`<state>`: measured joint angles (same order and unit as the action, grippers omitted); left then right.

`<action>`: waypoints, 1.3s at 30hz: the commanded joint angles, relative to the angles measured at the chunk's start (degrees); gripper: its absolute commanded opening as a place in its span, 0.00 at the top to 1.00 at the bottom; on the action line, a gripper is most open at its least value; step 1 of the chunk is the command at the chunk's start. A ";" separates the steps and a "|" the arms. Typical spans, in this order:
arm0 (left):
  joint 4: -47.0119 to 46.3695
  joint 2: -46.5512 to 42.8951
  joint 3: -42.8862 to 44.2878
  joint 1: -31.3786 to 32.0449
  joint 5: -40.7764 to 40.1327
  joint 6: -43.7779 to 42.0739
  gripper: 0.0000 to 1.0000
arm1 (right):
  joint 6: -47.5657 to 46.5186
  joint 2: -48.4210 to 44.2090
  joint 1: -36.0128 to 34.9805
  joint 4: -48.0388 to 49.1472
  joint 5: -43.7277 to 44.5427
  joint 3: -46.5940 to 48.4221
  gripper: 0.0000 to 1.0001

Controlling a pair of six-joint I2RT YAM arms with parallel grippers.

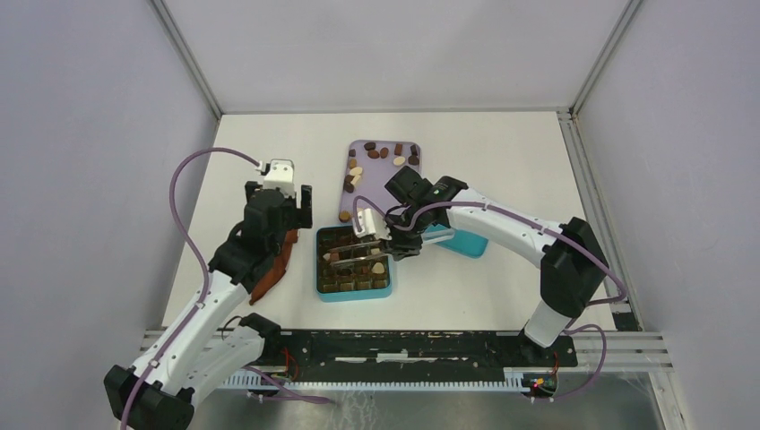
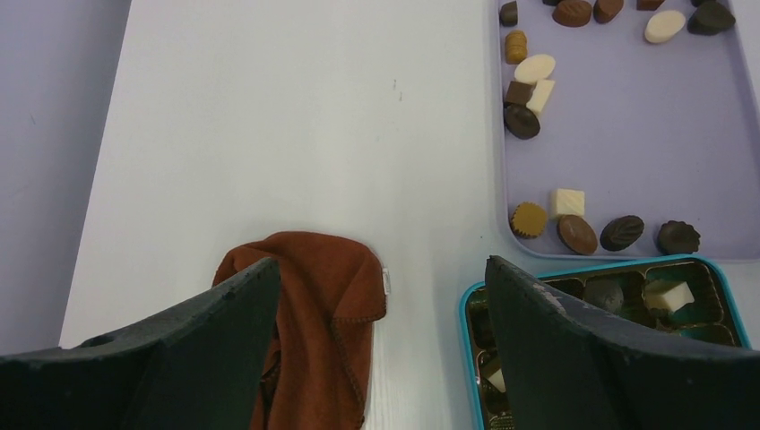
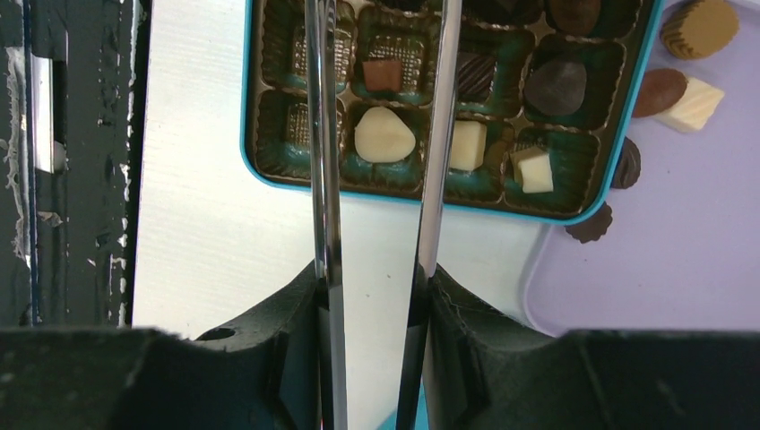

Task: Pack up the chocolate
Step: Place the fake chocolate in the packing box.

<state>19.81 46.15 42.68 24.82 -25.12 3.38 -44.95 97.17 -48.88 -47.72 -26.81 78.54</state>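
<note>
While overhead shows specks, right wrist resolves chocolate (image 3: 384,136).

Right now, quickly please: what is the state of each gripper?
Left gripper: open, holding nothing.
Right gripper: closed on metal tongs.

Bright even diffuse light; faint soft shadows; near foreground slightly soft.

You've open table (image 1: 502,161) far left and far right, but the cloth (image 1: 273,273) lies just left of the teal box (image 1: 354,296) — tongs (image 3: 324,134) hang over it, tray (image 1: 385,184) just behind.
</note>
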 commanded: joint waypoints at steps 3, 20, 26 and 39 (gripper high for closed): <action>-1.44 4.40 1.36 -0.47 0.10 0.48 0.11 | -2.60 -0.14 0.85 -0.78 -4.24 1.51 0.80; -1.15 7.47 1.37 -0.41 -0.62 -1.00 0.14 | 2.32 8.36 -3.96 -3.03 4.41 10.93 0.76; -1.01 7.33 1.36 -0.47 -0.45 -1.00 0.13 | 3.89 9.95 -4.82 -2.75 8.53 11.76 0.73; -1.00 7.42 1.36 -0.50 -0.23 -1.09 0.13 | 5.40 11.23 -5.61 -2.60 9.75 12.60 0.51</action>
<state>20.05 54.33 42.68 24.71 -25.02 3.36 -40.53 108.49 -54.02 -51.05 -17.43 88.42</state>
